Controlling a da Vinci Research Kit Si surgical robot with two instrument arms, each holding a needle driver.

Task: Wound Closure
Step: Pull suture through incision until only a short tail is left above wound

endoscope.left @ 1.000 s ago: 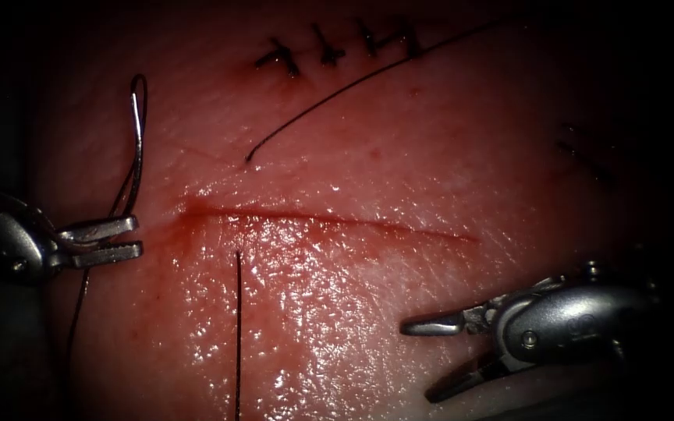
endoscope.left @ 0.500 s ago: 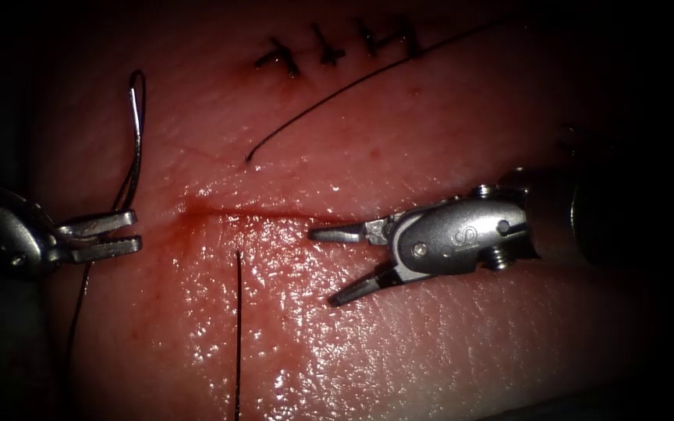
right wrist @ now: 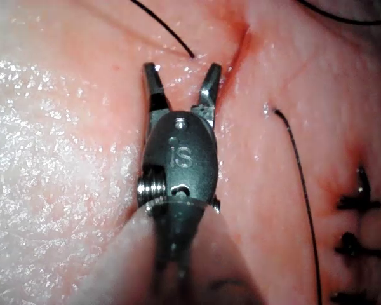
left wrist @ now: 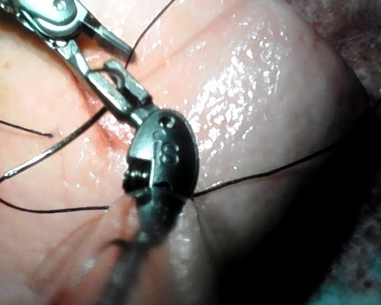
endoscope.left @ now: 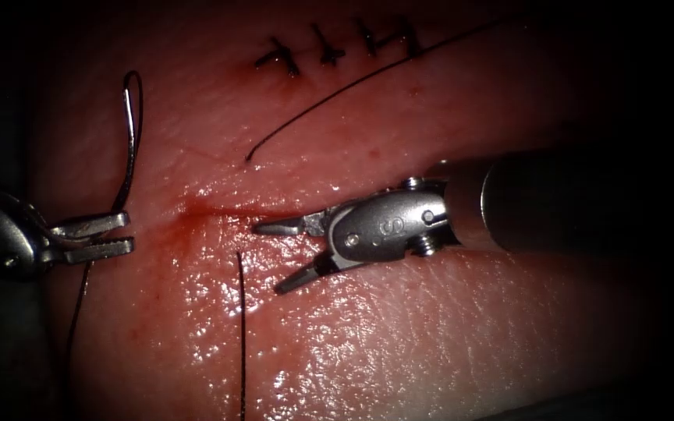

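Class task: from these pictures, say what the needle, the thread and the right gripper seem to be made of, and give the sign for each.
Needle: likely polished steel; a thin curved sliver that glints.
Thread: dark, matte strand, probably synthetic; the material can't be told.
Right gripper: bare grey metal with a dull sheen, bright highlights and a stamped mark on its body.

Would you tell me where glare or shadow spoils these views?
Endoscope view: edges fall into darkness, glare speckles the wet tissue below the cut. Left wrist view: glare on tissue beside the left tool. Right wrist view: the right tool is clear, its shaft blurred.

Thread (endoscope.left: 241, 343) runs off the endoscope view's bottom edge.
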